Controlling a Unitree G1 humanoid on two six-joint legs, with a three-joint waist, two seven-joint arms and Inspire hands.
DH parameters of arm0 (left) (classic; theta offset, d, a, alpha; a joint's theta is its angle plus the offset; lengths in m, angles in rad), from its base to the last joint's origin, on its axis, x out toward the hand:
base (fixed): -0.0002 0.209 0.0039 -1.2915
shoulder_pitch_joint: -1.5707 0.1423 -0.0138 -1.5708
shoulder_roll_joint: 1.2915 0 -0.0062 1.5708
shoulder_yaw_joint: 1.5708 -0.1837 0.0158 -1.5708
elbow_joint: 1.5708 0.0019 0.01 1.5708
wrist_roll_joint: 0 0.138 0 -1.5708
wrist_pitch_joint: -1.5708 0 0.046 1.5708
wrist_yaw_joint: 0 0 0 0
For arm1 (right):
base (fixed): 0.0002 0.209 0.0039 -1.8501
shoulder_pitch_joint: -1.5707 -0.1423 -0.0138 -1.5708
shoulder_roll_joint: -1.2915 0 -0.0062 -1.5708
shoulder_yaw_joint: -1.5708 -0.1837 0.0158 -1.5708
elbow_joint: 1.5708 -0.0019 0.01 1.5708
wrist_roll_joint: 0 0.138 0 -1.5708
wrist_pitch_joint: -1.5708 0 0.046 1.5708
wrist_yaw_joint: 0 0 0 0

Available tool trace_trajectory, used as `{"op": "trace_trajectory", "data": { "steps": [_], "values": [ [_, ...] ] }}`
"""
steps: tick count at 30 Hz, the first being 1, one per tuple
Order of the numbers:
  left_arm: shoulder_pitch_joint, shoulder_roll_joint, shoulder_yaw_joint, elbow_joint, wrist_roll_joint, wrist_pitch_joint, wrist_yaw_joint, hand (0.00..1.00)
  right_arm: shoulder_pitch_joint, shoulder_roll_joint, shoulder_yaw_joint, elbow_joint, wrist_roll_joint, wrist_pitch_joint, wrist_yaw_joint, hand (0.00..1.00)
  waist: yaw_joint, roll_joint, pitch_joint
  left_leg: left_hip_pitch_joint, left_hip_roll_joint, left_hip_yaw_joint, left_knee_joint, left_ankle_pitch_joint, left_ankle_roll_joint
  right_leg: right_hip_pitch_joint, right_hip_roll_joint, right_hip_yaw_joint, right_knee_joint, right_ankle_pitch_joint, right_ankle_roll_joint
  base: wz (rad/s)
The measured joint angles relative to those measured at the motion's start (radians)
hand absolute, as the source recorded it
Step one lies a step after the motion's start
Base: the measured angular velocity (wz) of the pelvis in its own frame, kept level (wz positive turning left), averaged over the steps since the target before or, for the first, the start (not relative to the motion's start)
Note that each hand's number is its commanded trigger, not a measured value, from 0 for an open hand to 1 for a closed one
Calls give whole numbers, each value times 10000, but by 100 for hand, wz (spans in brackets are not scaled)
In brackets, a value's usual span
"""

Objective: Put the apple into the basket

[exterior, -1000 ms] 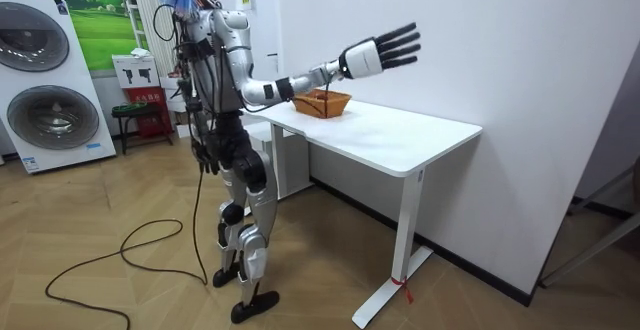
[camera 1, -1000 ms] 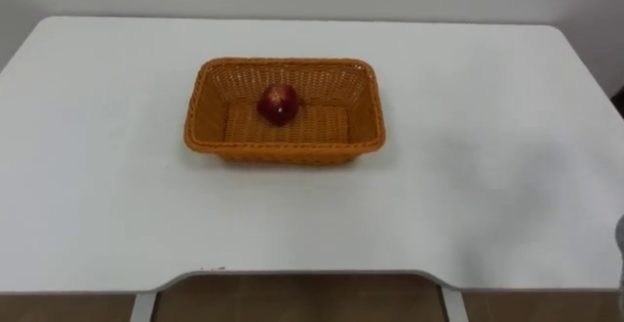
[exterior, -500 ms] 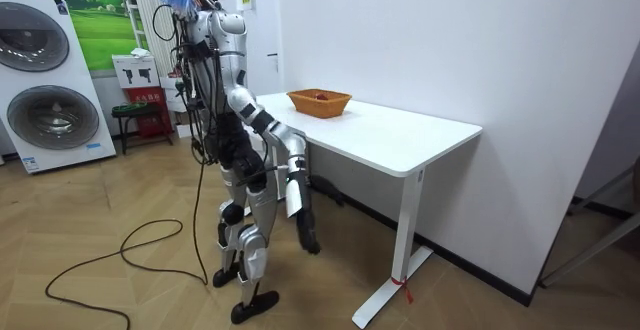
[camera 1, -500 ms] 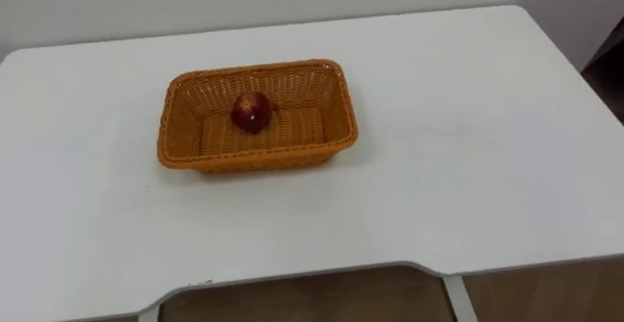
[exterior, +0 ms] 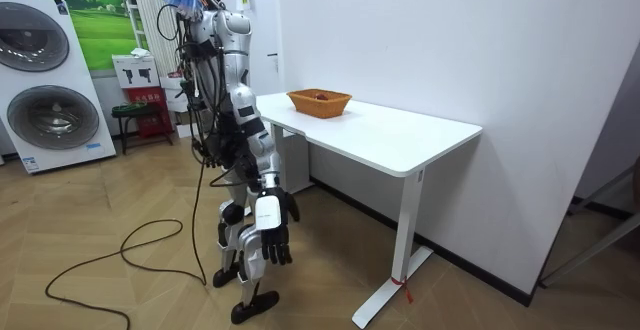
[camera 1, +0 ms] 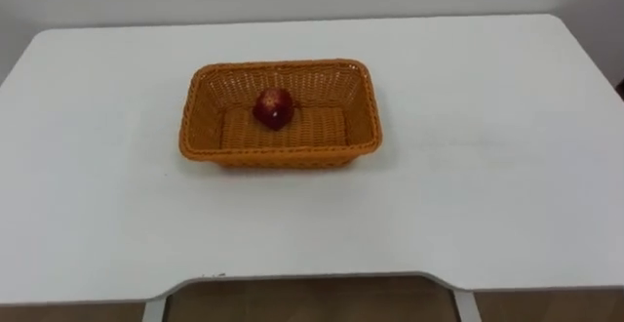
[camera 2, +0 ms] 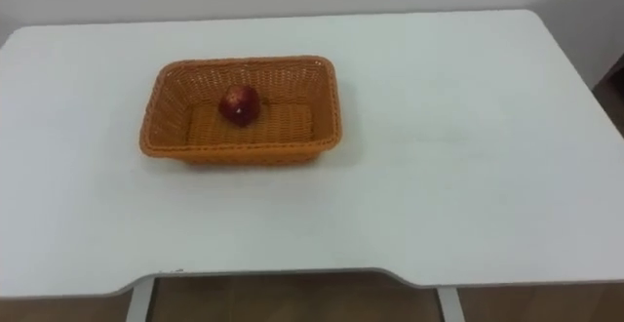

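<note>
My right hand (exterior: 268, 216) hangs at the room view's lower centre, fingers relaxed and empty; the apple (camera 1: 274, 108) lies in the basket (camera 1: 200, 119), wide table (camera 1: 487, 166) margins all round

Home-style test room, laundry corner. Two front-loading washing machines (exterior: 60, 118) stacked at room view's left, landscape poster (exterior: 98, 18) beside them. Herringbone wood floor (exterior: 120, 295). White desk (exterior: 400, 142) against plain white wall (exterior: 450, 40), wicker basket (exterior: 319, 102) on top.

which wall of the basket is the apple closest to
The far long wall of the basket: the apple lies by its foot, with bare weave between it and the other three walls.
</note>
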Motion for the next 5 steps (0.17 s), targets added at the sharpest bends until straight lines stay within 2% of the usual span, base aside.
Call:
{"op": "trace_trajectory", "data": {
  "steps": [5],
  "values": [
    [7, -9, -87, 29, -14, 149, 1, 0, -240, -12, 513, -66, -845, -3, 784, 0, 122, -13, 2, 30, -8, -53, 5, 0, 0, 112, -9, -118, -70, 0, 1, 4]
  ]
}}
